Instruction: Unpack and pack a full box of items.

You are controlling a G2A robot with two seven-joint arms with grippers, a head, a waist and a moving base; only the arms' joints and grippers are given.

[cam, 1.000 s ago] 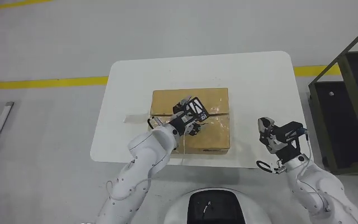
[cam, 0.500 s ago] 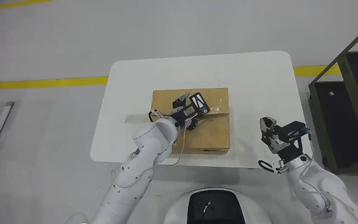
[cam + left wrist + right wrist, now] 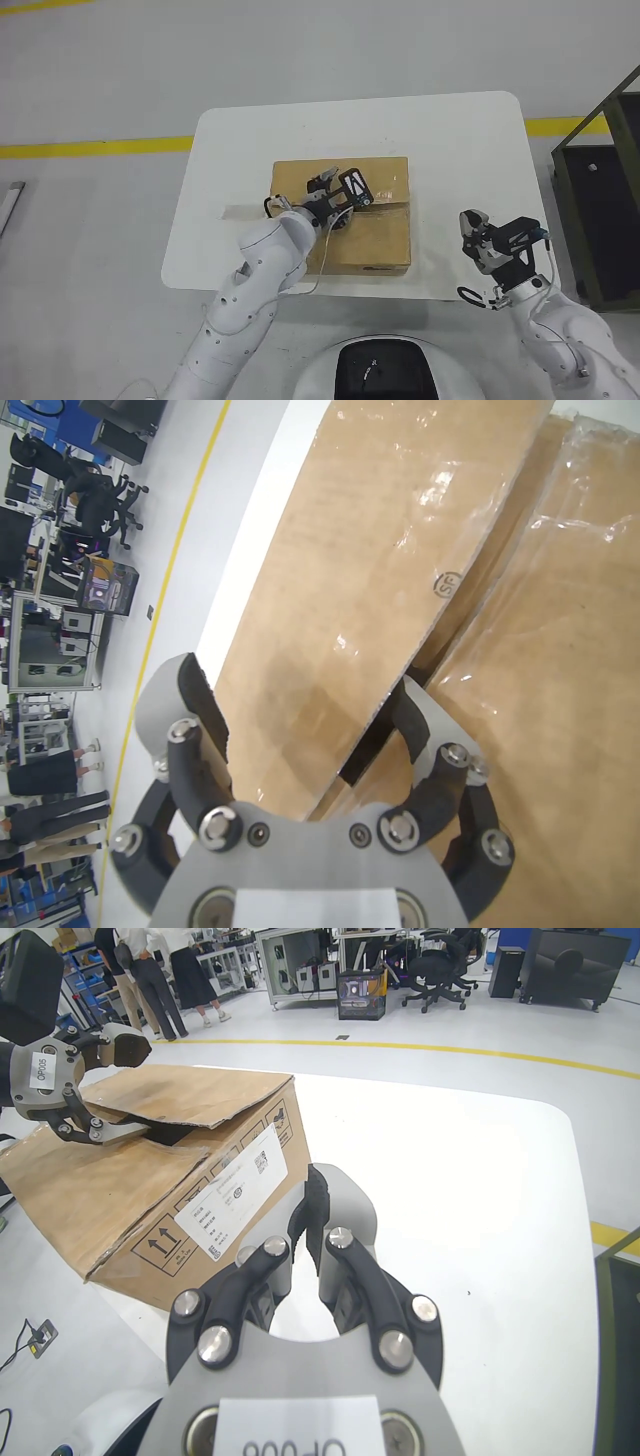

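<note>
Has slipped the wide-open left gripper (image 3: pixel 300 680) around the far flap (image 3: pixel 360 550) of the box (image 3: pixel 380 245), starting the unpacking; keeps the right gripper (image 3: pixel 325 1188) closed, empty.

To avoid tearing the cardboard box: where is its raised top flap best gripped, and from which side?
Probably at the free edge of the raised flap, from the middle seam: that edge stands lifted above the other flap, leaving room for a finger beneath. The left gripper straddles it.
</note>
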